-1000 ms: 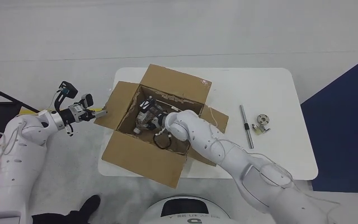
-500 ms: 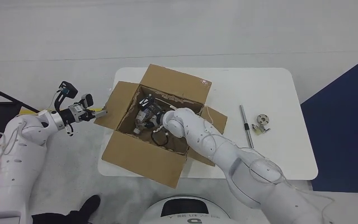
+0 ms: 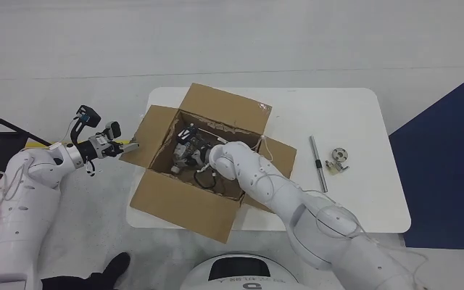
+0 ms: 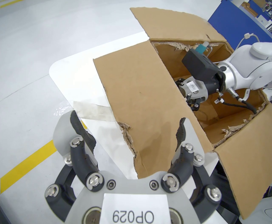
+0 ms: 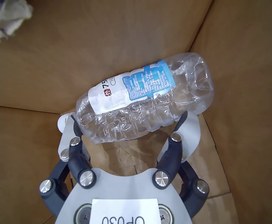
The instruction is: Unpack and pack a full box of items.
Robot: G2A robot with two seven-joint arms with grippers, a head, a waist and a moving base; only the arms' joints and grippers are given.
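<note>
Inside the box [image 3: 181, 206], in the corner where two walls meet the floor, a crushed bottle [image 5: 144, 99] is lying on its side. The right gripper [image 5: 128, 121] is straddling it with jaws spread wide, one fingertip by the neck end and the other under the base end; it does not look to be squeezing anything. The bottle is looking empty, light and thin-walled, so it is likely to buckle and slide under pressure. The labelled middle seems the best place to grip, closing gently across the width. Both walls are crowding the bottle, so the only open way out of the box is probably straight up, past the torn rim, where the arm's cable could be catching. At the outer edge of the box's side flap [image 4: 138, 89], the left gripper [image 4: 127, 122] is hanging with jaws open and the flap edge between them, unpinched. Beyond the box's opposite side, bare table [image 3: 333, 109] is offering room short of a rod [image 3: 319, 163].
</note>
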